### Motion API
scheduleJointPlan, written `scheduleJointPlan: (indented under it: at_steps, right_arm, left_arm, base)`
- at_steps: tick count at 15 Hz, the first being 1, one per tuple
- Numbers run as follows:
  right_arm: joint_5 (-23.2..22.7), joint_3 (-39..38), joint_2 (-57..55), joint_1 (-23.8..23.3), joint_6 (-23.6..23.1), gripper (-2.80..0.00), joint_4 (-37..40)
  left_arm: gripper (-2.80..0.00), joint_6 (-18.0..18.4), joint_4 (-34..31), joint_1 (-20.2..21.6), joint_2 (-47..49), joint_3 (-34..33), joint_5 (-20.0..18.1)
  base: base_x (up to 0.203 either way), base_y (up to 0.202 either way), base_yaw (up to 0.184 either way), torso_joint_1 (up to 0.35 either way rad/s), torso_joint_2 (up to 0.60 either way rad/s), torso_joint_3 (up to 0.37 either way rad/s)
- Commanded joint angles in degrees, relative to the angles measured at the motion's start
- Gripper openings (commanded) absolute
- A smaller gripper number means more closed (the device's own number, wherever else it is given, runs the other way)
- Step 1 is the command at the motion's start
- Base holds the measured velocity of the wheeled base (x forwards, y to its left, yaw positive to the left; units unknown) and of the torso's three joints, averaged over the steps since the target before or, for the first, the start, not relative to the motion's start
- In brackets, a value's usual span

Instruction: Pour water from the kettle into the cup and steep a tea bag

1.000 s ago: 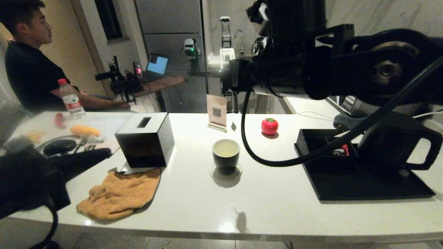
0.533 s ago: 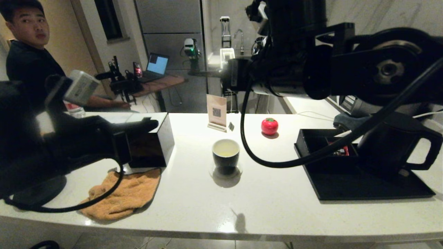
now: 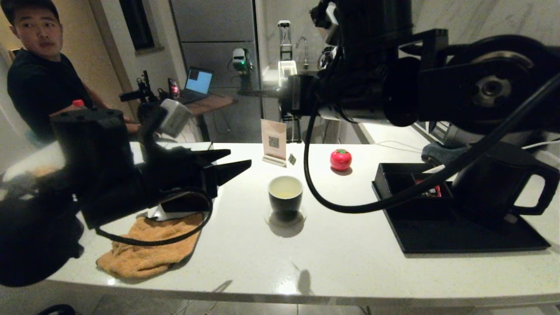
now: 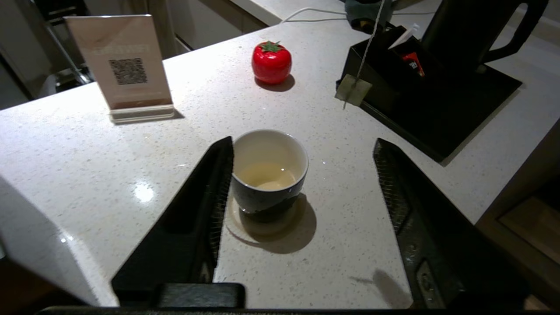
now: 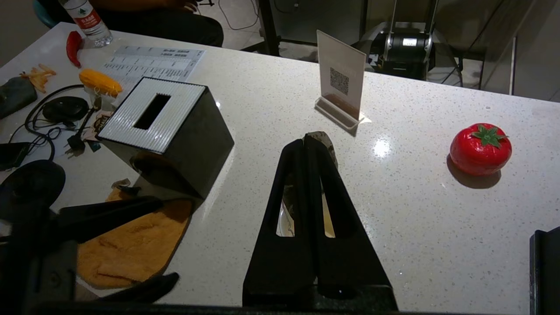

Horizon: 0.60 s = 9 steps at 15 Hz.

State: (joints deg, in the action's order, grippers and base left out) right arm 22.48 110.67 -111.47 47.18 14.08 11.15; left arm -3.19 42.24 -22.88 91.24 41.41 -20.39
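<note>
The cup point(image 3: 285, 192) stands mid-table with pale yellowish liquid point(image 4: 267, 175) inside. My left gripper point(image 3: 239, 157) hovers just to its left, open, and in the left wrist view the cup point(image 4: 267, 175) sits against one finger point(image 4: 218, 175). My right gripper point(image 5: 306, 140) hangs high over the table, shut on the tea bag's string. The grey-green tea bag point(image 3: 292, 159) dangles above and behind the cup, and it is also in the left wrist view point(image 4: 353, 89). The kettle point(image 3: 498, 179) rests on the black tray point(image 3: 437, 236) at the right.
A black tissue box point(image 5: 170, 127) and an orange towel point(image 3: 148, 245) lie left of the cup. A QR sign point(image 3: 274, 142) and a red tomato point(image 3: 340, 159) stand behind it. A red sachet point(image 3: 431, 190) sits in the tray. A person point(image 3: 39, 74) sits at far left.
My left arm has swung right from the lower left toward the cup, its fingers open. The right arm and the hanging tea bag have stayed almost still.
</note>
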Motion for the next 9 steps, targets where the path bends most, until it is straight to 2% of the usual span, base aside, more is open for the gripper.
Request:
scheduleJointPlan:
  at_steps: [1,7,9]
  right_arm:
    - [0.1,0.0,-0.2,0.0,0.0,-2.80,0.1]
    - [0.0,-0.1,-0.4,-0.1,0.1,-2.80,0.2]
    - [-0.2,-0.1,-0.4,-0.1,0.1,-2.80,0.2]
  left_arm:
    - [0.00,0.0,1.3,-0.9,4.0,1.3,-0.1]
    - [0.00,0.2,1.5,-2.7,8.3,5.9,0.1]
    - [0.00,0.2,1.5,-3.2,9.2,7.0,2.0]
  base:
    - [0.000,0.000,0.000,0.000,0.00,0.000]
    - [0.000,0.000,0.000,0.000,0.00,0.000]
    - [0.000,0.000,0.000,0.000,0.00,0.000]
